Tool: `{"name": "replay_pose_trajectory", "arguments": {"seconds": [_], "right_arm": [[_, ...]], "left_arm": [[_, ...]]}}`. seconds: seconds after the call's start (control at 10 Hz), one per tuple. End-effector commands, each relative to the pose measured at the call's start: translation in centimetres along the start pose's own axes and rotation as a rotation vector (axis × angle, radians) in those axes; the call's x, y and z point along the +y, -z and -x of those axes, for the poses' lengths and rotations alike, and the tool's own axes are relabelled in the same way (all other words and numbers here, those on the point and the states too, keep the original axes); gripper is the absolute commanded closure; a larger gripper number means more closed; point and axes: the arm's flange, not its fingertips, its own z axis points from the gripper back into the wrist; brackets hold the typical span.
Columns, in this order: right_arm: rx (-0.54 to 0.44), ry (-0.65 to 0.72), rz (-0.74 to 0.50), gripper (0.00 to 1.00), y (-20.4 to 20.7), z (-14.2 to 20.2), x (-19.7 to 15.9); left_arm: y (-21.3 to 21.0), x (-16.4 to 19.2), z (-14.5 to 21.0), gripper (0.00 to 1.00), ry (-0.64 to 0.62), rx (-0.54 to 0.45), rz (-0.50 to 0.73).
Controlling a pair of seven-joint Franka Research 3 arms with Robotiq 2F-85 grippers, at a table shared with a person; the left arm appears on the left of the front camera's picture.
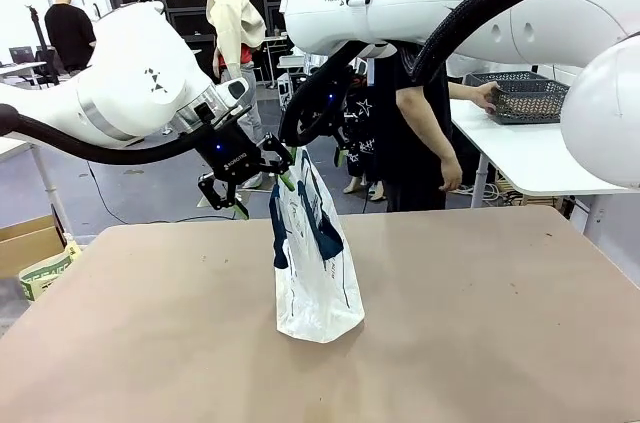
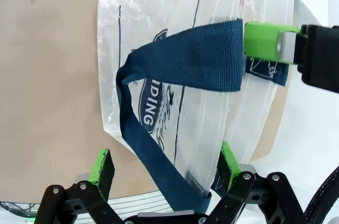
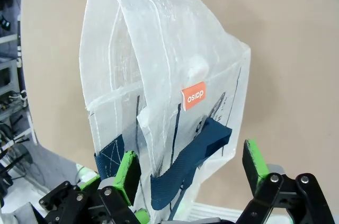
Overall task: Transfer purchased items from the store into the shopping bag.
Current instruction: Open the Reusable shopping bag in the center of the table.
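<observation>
Shopping bag [image 1: 318,273] apparently between 2 grippers [image 2: 165,158] [image 3: 190,163].

Brown table [image 1: 500,343], matte and plain, spanning the front view from edge to edge. Standing on it near the middle, a touch toward the left: translucent white bag [image 1: 318,273], base flat on the top, upper part leaning left, navy straps hanging down its side. Brown surface showing all round the base. Beyond, at far right and well apart: white table [image 1: 520,158], bearing a dark basket [image 1: 528,96] near its far edge.
</observation>
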Motion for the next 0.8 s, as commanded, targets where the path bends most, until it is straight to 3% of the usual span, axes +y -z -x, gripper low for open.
{"name": "replay_pose_trajectory", "arguments": {"seconds": [0.0, 0.3, 0.4, 0.7], "right_arm": [[0.023, 0.028, 0.001, 0.04, -0.4, -0.8, 0.7], [0.025, 0.048, 0.006, 0.04, -0.2, -0.7, 1.0], [-0.003, -0.006, -0.016, 0.06, -0.2, -0.4, 1.0], [0.021, 0.009, -0.011, 0.65, -0.2, -0.2, 1.3]], "left_arm": [[0.2, -0.5, -0.9, 0.0, -0.034, -0.013, 0.02], [0.3, 0.0, -1.6, 0.0, -0.027, -0.042, -0.017], [0.3, 0.1, -1.8, 0.12, -0.012, -0.068, -0.009], [0.4, 0.0, -2.2, 0.72, -0.005, -0.062, 0.002]]}}
